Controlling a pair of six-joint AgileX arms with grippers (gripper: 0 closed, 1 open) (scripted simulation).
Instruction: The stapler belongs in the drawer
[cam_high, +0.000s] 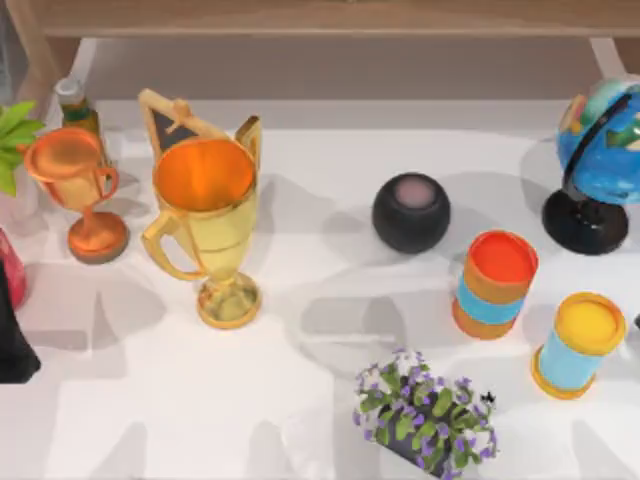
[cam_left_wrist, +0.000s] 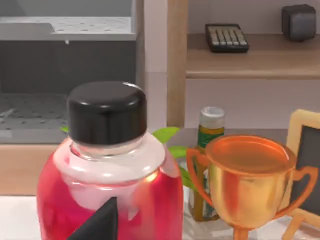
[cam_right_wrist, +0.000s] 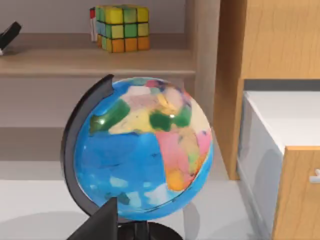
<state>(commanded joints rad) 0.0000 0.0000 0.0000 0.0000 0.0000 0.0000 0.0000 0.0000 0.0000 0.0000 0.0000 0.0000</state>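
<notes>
Both grippers' fingers mostly cut off, state unclear; left arm (cam_high: 15, 345) half out of frame.

A rendered study or office: wooden shelves (cam_right_wrist: 95, 62) holding a calculator (cam_left_wrist: 227, 37); trophies (cam_high: 205, 225), a globe (cam_right_wrist: 145, 155) on the table.

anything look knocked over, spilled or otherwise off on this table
Nothing stands out. The gold trophy, copper trophy, globe and both striped cans stand upright, and no spill shows on the table.
</notes>
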